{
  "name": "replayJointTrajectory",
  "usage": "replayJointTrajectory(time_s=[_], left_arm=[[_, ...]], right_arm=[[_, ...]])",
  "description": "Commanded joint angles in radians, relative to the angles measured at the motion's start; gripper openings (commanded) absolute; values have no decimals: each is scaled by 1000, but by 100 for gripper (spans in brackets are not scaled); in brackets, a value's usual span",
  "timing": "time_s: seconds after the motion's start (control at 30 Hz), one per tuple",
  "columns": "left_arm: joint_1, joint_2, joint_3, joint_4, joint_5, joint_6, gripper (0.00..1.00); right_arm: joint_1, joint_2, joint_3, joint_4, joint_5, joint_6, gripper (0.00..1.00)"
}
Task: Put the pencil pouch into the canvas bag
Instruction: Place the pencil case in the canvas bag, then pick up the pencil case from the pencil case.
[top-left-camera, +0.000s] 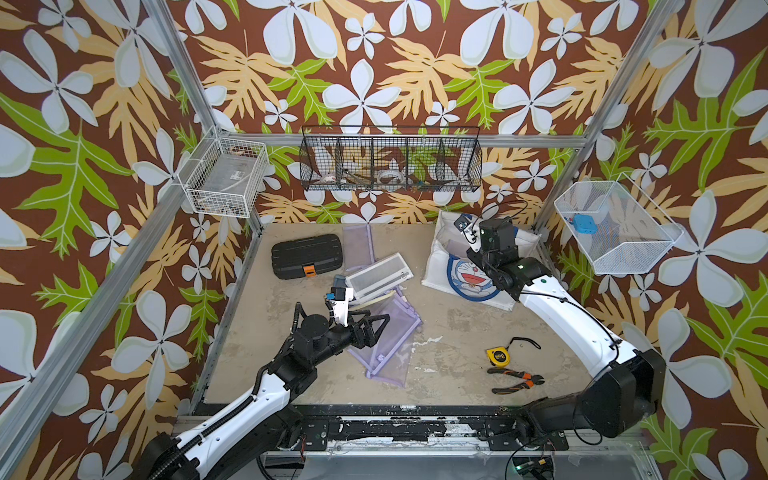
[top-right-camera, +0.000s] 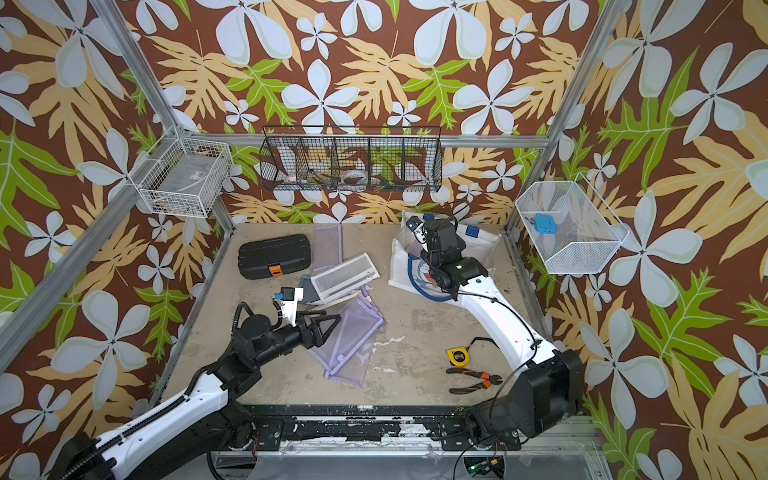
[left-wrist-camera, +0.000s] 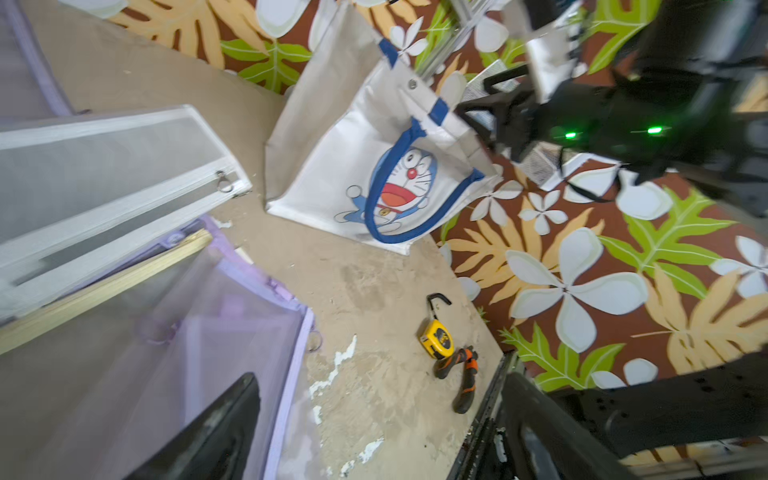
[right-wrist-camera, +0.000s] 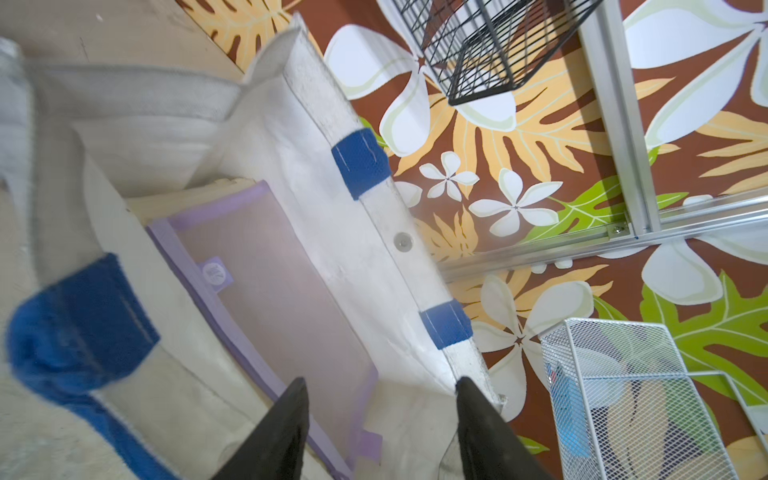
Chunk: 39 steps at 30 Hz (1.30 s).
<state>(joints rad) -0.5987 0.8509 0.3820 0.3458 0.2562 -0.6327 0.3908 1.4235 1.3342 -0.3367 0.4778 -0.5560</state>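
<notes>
Your right claw (right-wrist-camera: 382, 382) is down at the mouth of the canvas bag (right-wrist-camera: 316, 208), and its jaws stand spread with nothing pinched between them. Just beyond its tips, the purple pencil pouch (right-wrist-camera: 270, 282) lies flat inside the bag, against the inner wall. The drop looks made to me, so the way out is where it can go wrong.

Watch the finger nearest the bag's rim, because it sits right beside the fabric edge and a blue handle tab. If you lift at an angle, that finger could hook the rim, drag the soft bag along the counter (top-left-camera: 449, 332) and tip the pouch back out. The other finger sits close over the pouch's near corner and its little tab. Pull away sideways and you may catch it.

In both top views the bag (top-left-camera: 446, 266) sits slumped under that claw rather than standing firm, so it won't resist a tug.

Your left claw (top-left-camera: 376, 326) hangs spread as well, holding nothing, directly above the loose purple pouches (top-left-camera: 382, 361). The white mesh pouch (top-left-camera: 380, 274) lies just beyond it. If that arm dips, it could nudge the pile. The tape measure (top-left-camera: 498, 357) and pliers (top-left-camera: 517, 380) lie well clear of both claws.
</notes>
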Motion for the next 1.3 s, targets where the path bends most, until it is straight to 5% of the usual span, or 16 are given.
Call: replayJointTrajectory(time_s=[0.0,0.13,0.3,0.6,0.83,1.27], left_arm=[[8,51,38,-129,-48,55,87],[11,138,64,-184,-42,75,82],[15,208,38,-170,-48,61,76],[87,265,26,-185,-196,92,72],[106,374,40,-161,-176,92,72],[106,375,-73,-3,28,-8,59]], right_arm=[[36,-47,39,-56,-67,177,60],[48,-145,-9,-106,-413,405,68],[76,-354,-432,122,-779,652,77],[247,-352,-848,466,-864,887,79],[347,-152,-851,621,-864,902,76],[354,180,-836,873,-891,923,57]])
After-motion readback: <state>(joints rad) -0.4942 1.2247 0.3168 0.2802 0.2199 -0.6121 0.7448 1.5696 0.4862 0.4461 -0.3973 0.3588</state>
